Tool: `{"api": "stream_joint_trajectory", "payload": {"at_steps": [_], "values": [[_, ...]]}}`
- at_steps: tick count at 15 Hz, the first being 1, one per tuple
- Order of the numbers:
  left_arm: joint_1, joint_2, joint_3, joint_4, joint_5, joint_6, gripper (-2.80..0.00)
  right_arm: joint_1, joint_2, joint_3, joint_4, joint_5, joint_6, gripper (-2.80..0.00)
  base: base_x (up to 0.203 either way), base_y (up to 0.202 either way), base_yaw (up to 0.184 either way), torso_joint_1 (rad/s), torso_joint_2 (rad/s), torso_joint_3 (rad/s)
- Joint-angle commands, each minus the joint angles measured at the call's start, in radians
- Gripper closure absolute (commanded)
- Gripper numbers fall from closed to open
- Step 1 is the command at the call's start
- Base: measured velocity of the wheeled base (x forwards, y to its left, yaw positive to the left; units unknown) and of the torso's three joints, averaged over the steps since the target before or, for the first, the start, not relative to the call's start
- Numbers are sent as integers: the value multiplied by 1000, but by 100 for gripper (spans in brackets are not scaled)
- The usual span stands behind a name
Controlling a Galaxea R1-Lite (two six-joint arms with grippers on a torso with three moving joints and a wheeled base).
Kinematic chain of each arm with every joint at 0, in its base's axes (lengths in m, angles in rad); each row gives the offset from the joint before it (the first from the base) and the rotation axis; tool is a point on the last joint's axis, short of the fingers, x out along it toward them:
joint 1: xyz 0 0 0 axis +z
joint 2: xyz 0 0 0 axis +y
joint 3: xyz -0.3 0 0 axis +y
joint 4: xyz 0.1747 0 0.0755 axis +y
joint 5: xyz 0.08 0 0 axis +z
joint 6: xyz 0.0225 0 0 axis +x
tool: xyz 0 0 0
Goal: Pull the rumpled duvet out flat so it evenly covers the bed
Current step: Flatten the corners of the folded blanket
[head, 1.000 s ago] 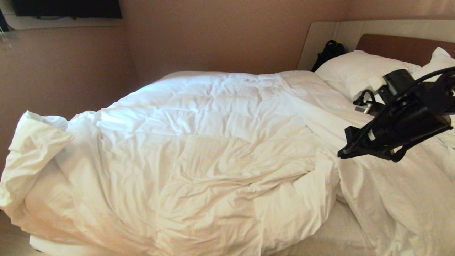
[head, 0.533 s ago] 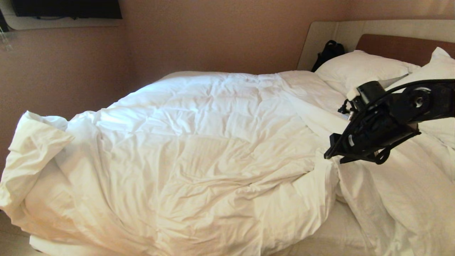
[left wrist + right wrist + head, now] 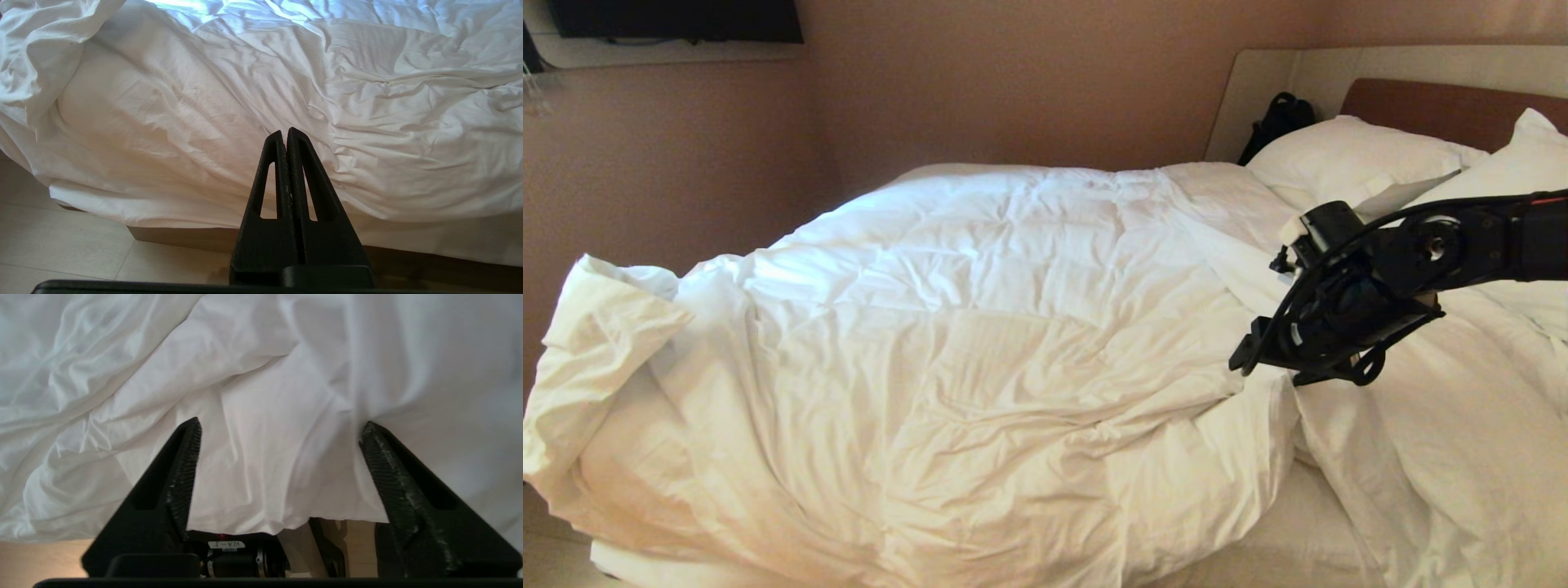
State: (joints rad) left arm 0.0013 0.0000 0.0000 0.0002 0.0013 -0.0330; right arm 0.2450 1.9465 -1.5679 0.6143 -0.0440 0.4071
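The big white puffy quilted cotton duvet (image 3: 980, 343) lies heaped across the wide low bed (image 3: 184, 239) with its long axis running from the foot corner at my far left up toward the brown headboard panel (image 3: 1445, 106); its bulk sits toward the far edge and the foot, one corner is folded back on itself at the foot (image 3: 600, 310), and along the near edge a strip of thin flat white sheet (image 3: 1298, 539) shows uncovered; so I judge the cover needs drawing toward the near edge and the head. The fold that matters is the ridge (image 3: 1258, 384) where the duvet bunches midway along the near side; it lies directly under and just ahead of my right gripper (image 3: 280, 428), which reaches in from the right over the bedding, below the two smooth white rectangular pillows (image 3: 1347, 159); this arm is plainly the nearer one. Its fingers (image 3: 184, 465) stand wide apart and hold nothing; white cloth fills the gap between them, and I cannot tell whether the tips touch it. My left gripper (image 3: 286, 132) hangs low off the near edge by the foot, pressed fully closed and empty, short of the overhanging cover.
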Motion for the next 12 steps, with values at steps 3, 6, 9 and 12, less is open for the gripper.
{"api": "stream_joint_trajectory", "payload": {"at_steps": [3,6,9,12], "values": [[0,0,0,0,0,-1,0,15,0,9,8,-6,27,-280,0,0,0,0,0,0],[0,0,0,0,0,-1,0,21,0,20,14,-17,36,-280,0,0,0,0,0,0],[0,0,0,0,0,-1,0,41,1,59,13,-15,38,-280,0,0,0,0,0,0],[0,0,0,0,0,-1,0,43,15,74,8,-13,52,-280,0,0,0,0,0,0]]}}
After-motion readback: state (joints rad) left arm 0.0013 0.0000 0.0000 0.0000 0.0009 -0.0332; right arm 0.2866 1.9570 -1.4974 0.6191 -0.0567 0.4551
